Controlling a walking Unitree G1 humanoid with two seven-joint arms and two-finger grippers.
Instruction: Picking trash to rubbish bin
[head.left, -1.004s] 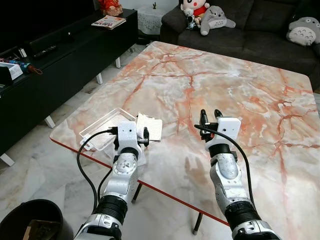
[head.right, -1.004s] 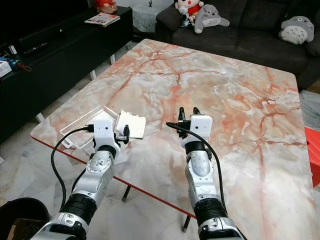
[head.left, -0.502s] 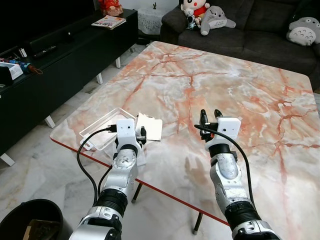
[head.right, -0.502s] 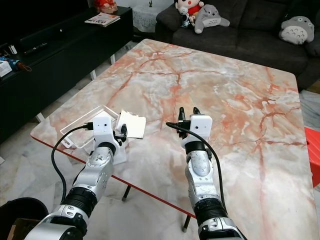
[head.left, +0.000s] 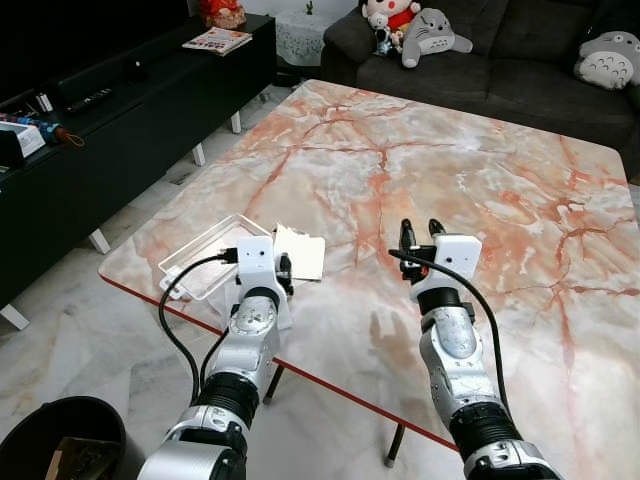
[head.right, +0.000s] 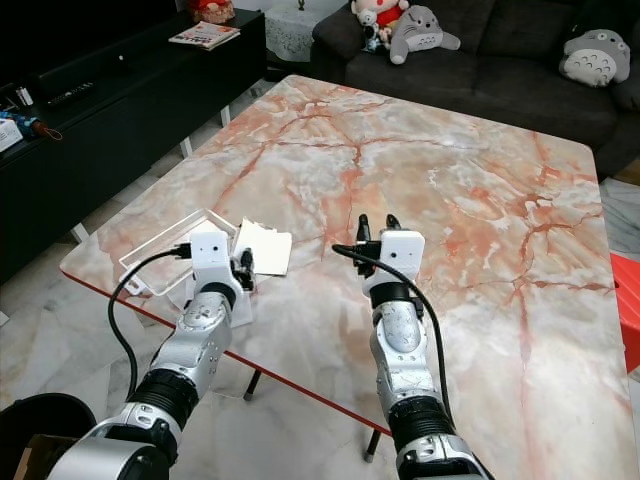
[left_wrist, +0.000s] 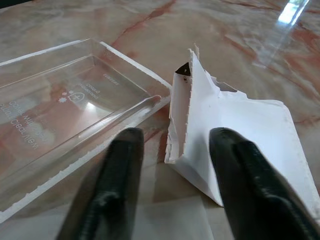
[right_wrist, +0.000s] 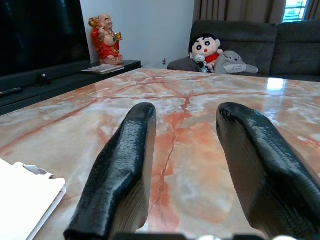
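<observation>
The left end effector (left_wrist: 172, 187) sits low over the near left corner of the pink-veined marble worktop (head.left: 420, 170), its 2 black fingers (left_wrist: 112, 185) spread apart with nothing gripped; the torn white paper packet (left_wrist: 235, 130) lies just ahead of them, its ragged raised edge standing in line with the gap between the fingers while its flat part runs past the far finger. Just beside the white packet, on the side nearer the worktop's left edge, lies a clear rectangular plastic tray lid (left_wrist: 65, 100) with faint white lettering, its long rim close against the packet's torn corner; whether they touch cannot be told. From the head views the packet (head.left: 302, 255) rests flat near the worktop's front-left corner, with the clear lid (head.left: 205, 255) between it and that corner. The right end effector (head.left: 420, 232) hovers to the right of the packet, well apart from it, over bare marble near the worktop's middle front, fingers (right_wrist: 125, 165) parted and empty. Beyond the worktop's far edge stands a dark grey sofa (head.left: 520, 60) with plush toys (head.left: 420, 30). Below the worktop's left corner, on the pale marble floor (head.left: 90, 330), stands a round black rubbish bin (head.left: 50, 435).
</observation>
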